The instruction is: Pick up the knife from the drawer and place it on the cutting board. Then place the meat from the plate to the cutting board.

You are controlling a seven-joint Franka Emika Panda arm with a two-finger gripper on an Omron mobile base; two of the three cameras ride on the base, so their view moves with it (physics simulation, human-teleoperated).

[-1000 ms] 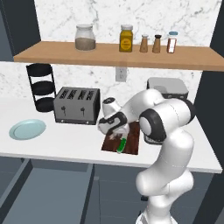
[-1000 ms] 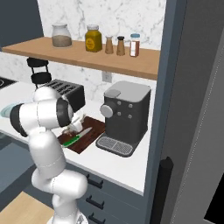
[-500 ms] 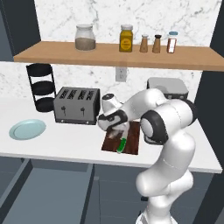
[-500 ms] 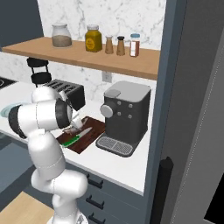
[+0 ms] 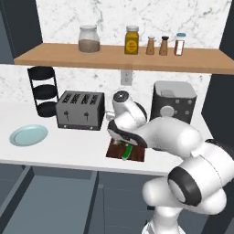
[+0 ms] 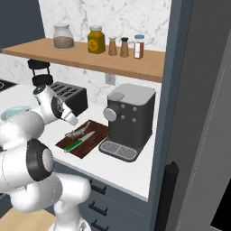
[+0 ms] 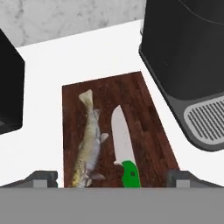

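The cutting board (image 7: 144, 113) is dark reddish-brown with wood grain. The knife (image 7: 124, 151) has a bright green handle and pale silvery blade. The meat (image 7: 89, 142) looks grey-silver, mottled brownish. The plate (image 5: 29, 135) is pale blue-green, the counter (image 5: 68, 148) white, the backsplash (image 5: 109, 18) grey-veined marble.

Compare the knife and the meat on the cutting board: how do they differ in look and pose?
Look: the knife has a smooth silvery blade and a bright green handle; the meat is a mottled grey-brown fish with fins and a tail.
Length: the meat looks about as long as the knife.
Place: in the hand view the meat lies near the cutting board's left edge, the knife nearer its middle.
Shared: both lie flat on the board, side by side, apart, roughly lengthwise.
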